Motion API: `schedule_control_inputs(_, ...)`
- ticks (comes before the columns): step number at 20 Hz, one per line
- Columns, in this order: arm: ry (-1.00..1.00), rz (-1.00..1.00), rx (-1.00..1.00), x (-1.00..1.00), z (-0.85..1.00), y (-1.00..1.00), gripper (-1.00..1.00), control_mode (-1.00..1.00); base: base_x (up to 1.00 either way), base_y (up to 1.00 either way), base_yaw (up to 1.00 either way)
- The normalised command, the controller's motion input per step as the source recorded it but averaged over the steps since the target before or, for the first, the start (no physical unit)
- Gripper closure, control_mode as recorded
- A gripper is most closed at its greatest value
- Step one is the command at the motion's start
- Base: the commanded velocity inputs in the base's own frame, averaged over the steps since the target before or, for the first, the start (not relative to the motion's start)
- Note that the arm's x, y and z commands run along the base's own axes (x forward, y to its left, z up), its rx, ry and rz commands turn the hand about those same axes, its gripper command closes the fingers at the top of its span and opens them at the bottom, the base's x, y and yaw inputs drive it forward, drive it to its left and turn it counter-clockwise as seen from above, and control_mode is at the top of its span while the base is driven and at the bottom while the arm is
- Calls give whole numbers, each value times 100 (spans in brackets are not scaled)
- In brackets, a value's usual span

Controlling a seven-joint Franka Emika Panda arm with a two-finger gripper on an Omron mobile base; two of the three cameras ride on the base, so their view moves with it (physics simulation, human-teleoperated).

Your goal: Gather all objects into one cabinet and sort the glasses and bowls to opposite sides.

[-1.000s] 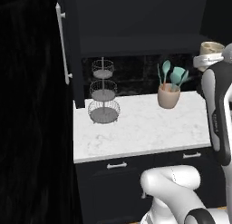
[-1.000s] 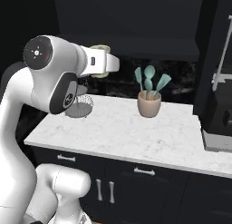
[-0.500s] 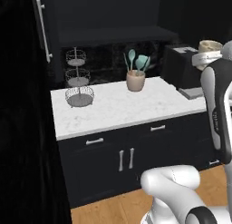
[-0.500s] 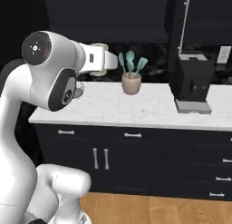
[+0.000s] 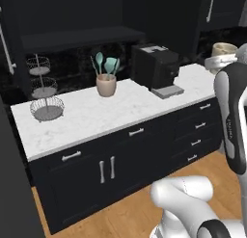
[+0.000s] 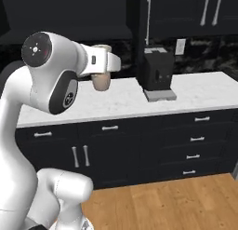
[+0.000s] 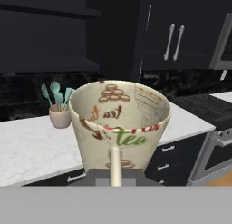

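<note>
Cream mug (image 7: 118, 126) sits clamped in the gripper (image 7: 115, 175); carry it level, upright, clear of the coffee machine (image 5: 154, 67) toward the cabinet.

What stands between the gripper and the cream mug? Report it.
Nothing visible. The gripper is shut on the cream mug, clamped at its handle, and the mug hangs in open air in front of the counter.

Two base views flank the counter (image 5: 87, 119); the hand view looks across it.
</note>
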Motion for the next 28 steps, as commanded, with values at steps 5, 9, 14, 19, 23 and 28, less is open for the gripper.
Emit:
schedule_control_inputs(5,0,0,0,0,0,0,100,100,-45,-81,-6)
schedule_control_inputs(9,0,0,0,0,0,0,100,100,-65,-80,-11)
schedule_control_inputs(14,0,0,0,0,0,0,100,100,-7,-89,-1)
schedule_control_inputs(19,0,0,0,0,0,0,100,100,-7,-100,-5)
schedule_control_inputs(23,0,0,0,0,0,0,100,100,11,-100,-1)
schedule_control_inputs(28,0,0,0,0,0,0,100,100,8,-100,-16)
